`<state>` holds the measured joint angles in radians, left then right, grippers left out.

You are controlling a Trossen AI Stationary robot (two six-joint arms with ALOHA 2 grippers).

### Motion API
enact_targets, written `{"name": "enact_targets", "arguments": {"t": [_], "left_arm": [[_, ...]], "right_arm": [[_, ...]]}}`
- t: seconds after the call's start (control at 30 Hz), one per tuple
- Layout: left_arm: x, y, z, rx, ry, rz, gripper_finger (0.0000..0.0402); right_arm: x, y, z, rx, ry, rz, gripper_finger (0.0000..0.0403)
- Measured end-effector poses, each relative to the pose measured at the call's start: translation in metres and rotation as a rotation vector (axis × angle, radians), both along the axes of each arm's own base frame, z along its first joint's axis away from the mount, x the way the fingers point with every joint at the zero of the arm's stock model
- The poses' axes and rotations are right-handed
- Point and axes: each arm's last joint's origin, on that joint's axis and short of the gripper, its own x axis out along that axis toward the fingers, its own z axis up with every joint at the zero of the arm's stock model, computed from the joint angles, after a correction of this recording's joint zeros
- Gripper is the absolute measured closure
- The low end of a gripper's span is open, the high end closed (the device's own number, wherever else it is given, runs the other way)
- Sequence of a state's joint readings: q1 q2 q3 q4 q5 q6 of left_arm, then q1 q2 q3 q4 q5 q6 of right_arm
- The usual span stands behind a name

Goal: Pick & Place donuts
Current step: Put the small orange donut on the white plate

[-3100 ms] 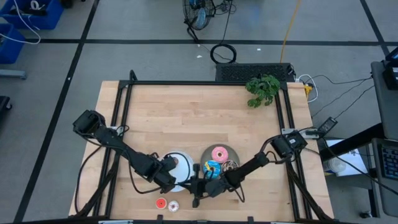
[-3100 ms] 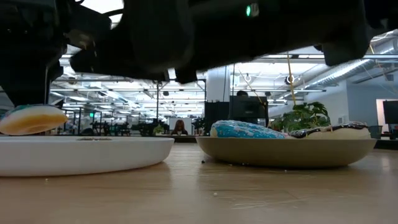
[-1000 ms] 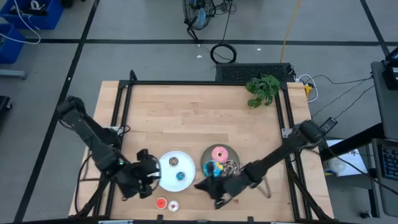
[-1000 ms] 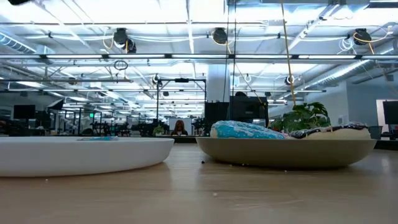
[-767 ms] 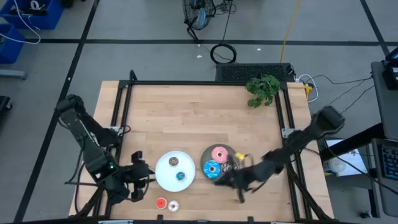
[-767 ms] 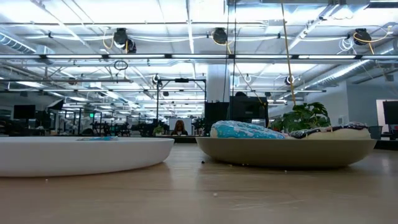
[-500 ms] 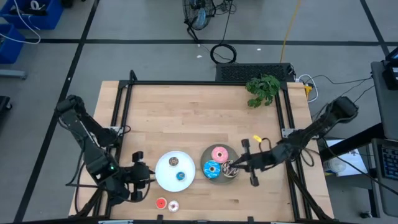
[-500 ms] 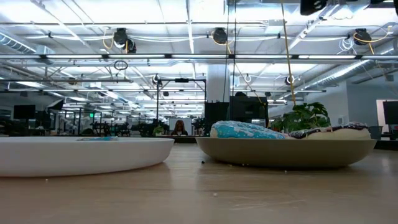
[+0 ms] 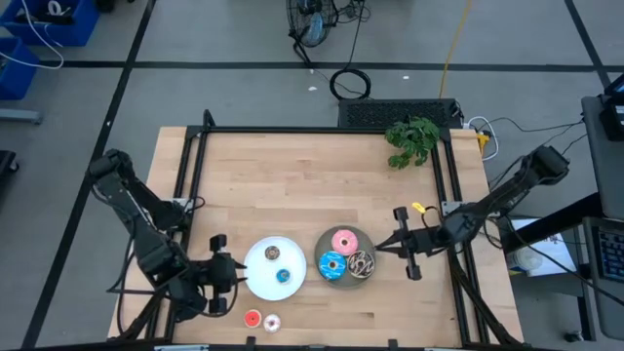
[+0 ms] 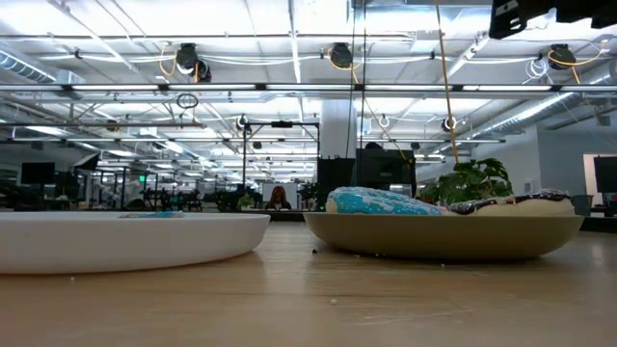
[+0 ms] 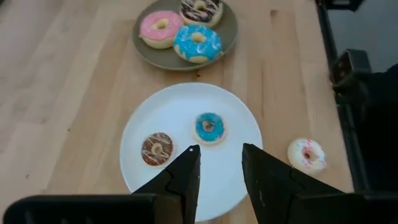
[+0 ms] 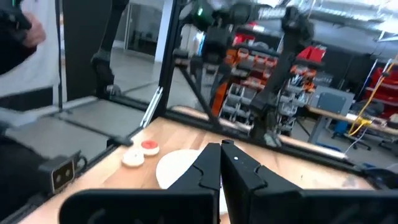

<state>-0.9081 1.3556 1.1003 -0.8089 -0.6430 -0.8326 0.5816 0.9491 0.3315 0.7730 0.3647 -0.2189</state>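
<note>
Lying loose on the wooden counter (image 9: 292,185) beside the round white plate (image 9: 261,256), the tiny red ring donut (image 9: 253,318) and tiny white ring donut (image 9: 272,321) look light, stiff and best pinched across the ring. Left hand (image 9: 223,287) gapes empty; right hand (image 9: 382,245) closed, empty.

In the low view the white plate (image 10: 135,241) is cut off at the left edge, the loose tiny donuts out of frame. In the right wrist view the closed end effector (image 12: 221,163) hides most of the plate.
</note>
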Motion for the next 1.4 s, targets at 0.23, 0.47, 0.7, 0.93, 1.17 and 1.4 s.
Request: {"name": "enact_targets", "arguments": {"t": [0.23,0.47,0.7,0.93,1.17,1.4], "left_arm": [[-0.003,0.004,-0.020,0.003,0.013,0.078,0.0277],[-0.002,0.022,-0.047,0.129,0.053,0.109,0.0277],[0.005,0.031,-0.055,0.076,0.083,0.166,0.0277],[0.013,0.025,-0.051,0.000,0.049,0.116,0.0277],[0.015,0.022,-0.050,-0.046,0.040,0.106,0.0277],[0.019,0.013,-0.057,-0.106,0.087,0.053,0.0277]], "right_arm": [[-0.021,-0.013,-0.007,-0.024,-0.053,0.000,0.0403],[-0.049,-0.032,-0.007,-0.047,-0.186,-0.026,0.0403],[-0.061,-0.044,-0.009,-0.038,-0.229,-0.066,0.0403],[-0.068,-0.050,-0.012,-0.025,-0.197,-0.066,0.0403],[-0.073,-0.053,-0.020,-0.040,-0.124,-0.055,0.0403],[-0.072,-0.053,-0.023,-0.042,-0.092,-0.056,0.0403]]}}
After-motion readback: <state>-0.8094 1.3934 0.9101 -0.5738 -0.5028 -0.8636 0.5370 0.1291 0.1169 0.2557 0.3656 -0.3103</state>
